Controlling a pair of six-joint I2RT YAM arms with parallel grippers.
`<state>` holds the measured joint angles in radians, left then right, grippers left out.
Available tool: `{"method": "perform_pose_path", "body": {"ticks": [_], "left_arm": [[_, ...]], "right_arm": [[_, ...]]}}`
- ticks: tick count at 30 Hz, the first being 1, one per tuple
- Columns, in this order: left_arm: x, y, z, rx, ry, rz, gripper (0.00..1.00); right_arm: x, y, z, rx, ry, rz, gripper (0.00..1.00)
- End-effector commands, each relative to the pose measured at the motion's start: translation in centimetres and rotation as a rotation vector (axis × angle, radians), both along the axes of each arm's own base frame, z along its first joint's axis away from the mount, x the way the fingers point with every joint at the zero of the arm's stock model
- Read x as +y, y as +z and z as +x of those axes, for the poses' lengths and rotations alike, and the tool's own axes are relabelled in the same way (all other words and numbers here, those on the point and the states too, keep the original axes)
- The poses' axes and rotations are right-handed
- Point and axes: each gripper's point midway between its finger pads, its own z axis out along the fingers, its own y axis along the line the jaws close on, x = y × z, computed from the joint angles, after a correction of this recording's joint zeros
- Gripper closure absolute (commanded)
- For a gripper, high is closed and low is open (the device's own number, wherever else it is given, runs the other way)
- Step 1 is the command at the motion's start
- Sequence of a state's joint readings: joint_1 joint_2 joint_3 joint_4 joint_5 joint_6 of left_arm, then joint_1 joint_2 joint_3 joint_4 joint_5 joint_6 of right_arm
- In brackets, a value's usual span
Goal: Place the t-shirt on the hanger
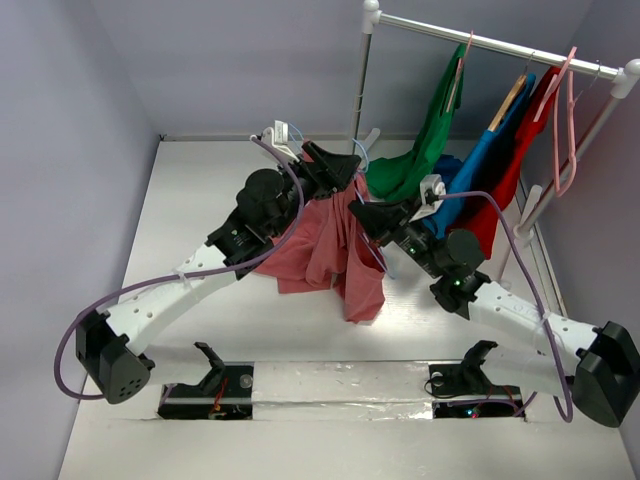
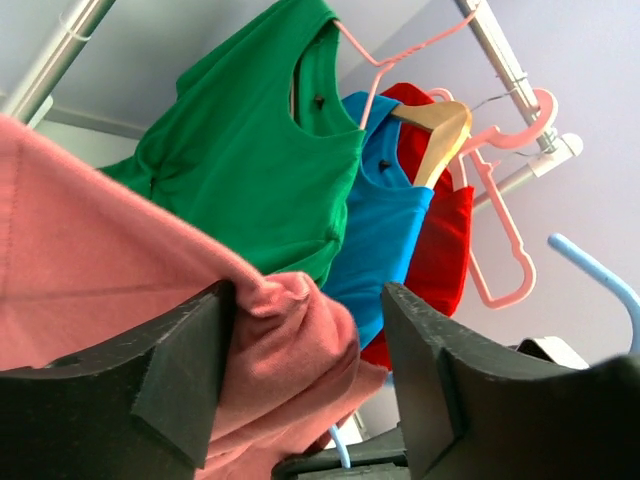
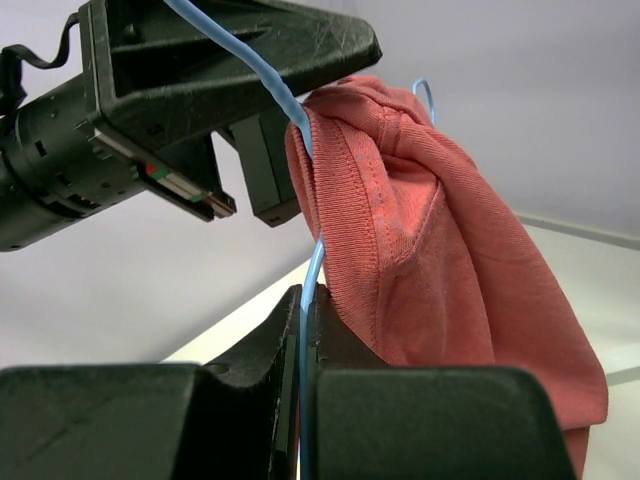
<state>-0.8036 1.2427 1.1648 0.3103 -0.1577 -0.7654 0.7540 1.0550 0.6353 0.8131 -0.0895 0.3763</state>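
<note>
The salmon-pink t-shirt (image 1: pixel 325 245) hangs bunched between my two grippers above the table. My left gripper (image 1: pixel 335 165) is open; a fold of the shirt (image 2: pixel 100 270) lies between its jaws (image 2: pixel 308 295) against the left finger, clear of the right finger. My right gripper (image 1: pixel 362 210) is shut on the thin light-blue wire hanger (image 3: pixel 312 270), pinching the wire between its fingertips (image 3: pixel 300 295). The wire runs up into the shirt's collar (image 3: pixel 440 250) and past the left gripper's fingers (image 3: pixel 250 40). The hanger's hook (image 2: pixel 600 275) shows at the right of the left wrist view.
A white clothes rack (image 1: pixel 360 80) stands at the back right. On it hang a green shirt (image 1: pixel 420 140), a blue shirt (image 1: pixel 490 150), a red shirt (image 1: pixel 515 165) and an empty pink hanger (image 1: pixel 565 120). Grey walls enclose the white table (image 1: pixel 200 180).
</note>
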Motion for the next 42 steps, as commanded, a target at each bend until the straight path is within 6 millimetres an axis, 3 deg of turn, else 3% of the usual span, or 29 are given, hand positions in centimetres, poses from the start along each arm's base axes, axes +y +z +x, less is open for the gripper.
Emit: {"method": "perform_pose_path", "body": {"ticks": [1, 13, 20, 21, 22, 24, 25, 28, 29, 31, 34, 35, 36, 39, 40, 42], "left_arm": [[-0.4, 1.7, -0.6, -0.044, -0.042, -0.076, 0.45], [-0.3, 0.5, -1.3, -0.043, -0.060, -0.099, 1.00], [2.1, 1.4, -1.8, -0.074, -0.012, -0.120, 1.00], [2.7, 1.8, -2.3, -0.084, -0.013, -0.132, 1.00], [3.2, 2.1, -2.3, -0.090, -0.004, -0.137, 1.00], [4.4, 2.9, -2.9, -0.110, 0.006, -0.152, 1.00], [4.9, 3.1, -2.9, -0.115, 0.014, -0.157, 1.00], [6.2, 3.8, -3.5, -0.130, 0.016, -0.174, 1.00], [6.6, 4.0, -3.5, -0.136, 0.017, -0.172, 1.00], [7.2, 4.5, -3.7, -0.137, 0.018, -0.174, 1.00], [7.8, 5.5, -4.2, -0.149, 0.007, -0.182, 1.00], [7.9, 5.7, -4.5, -0.154, 0.001, -0.184, 1.00], [8.1, 6.3, -4.8, -0.162, -0.003, -0.189, 1.00], [8.4, 7.0, -5.5, -0.173, -0.016, -0.196, 1.00], [8.4, 7.0, -5.7, -0.173, -0.021, -0.196, 1.00], [8.8, 7.4, -5.8, -0.181, -0.016, -0.204, 1.00]], "right_arm": [[-0.1, 3.9, -0.4, -0.091, 0.001, 0.055, 1.00], [0.7, 3.2, 0.1, -0.038, 0.021, 0.040, 1.00], [1.3, 2.4, -0.7, -0.003, 0.073, -0.018, 1.00], [1.5, 1.8, -0.6, 0.023, 0.077, -0.062, 0.95], [1.4, 2.0, -1.2, 0.018, 0.093, -0.076, 0.80], [1.1, 0.9, -1.6, 0.042, 0.097, -0.126, 0.64], [0.9, 0.6, -1.8, 0.048, 0.096, -0.137, 0.51], [-0.1, -0.3, -2.5, 0.077, 0.081, -0.172, 0.42], [-0.7, -0.2, -2.8, 0.078, 0.067, -0.167, 0.41], [-1.5, -2.2, -2.4, 0.119, 0.023, -0.197, 0.42], [-2.0, -4.6, -2.3, 0.162, 0.001, -0.252, 0.77], [-1.8, -5.9, -2.3, 0.181, 0.009, -0.276, 0.94], [-1.6, -7.0, -2.3, 0.199, 0.015, -0.299, 1.00], [-1.5, -9.0, -2.3, 0.218, 0.024, -0.323, 0.97], [-1.3, -9.3, -2.6, 0.213, 0.044, -0.332, 0.77], [-1.0, -9.9, -3.0, 0.203, 0.074, -0.356, 0.61]]}}
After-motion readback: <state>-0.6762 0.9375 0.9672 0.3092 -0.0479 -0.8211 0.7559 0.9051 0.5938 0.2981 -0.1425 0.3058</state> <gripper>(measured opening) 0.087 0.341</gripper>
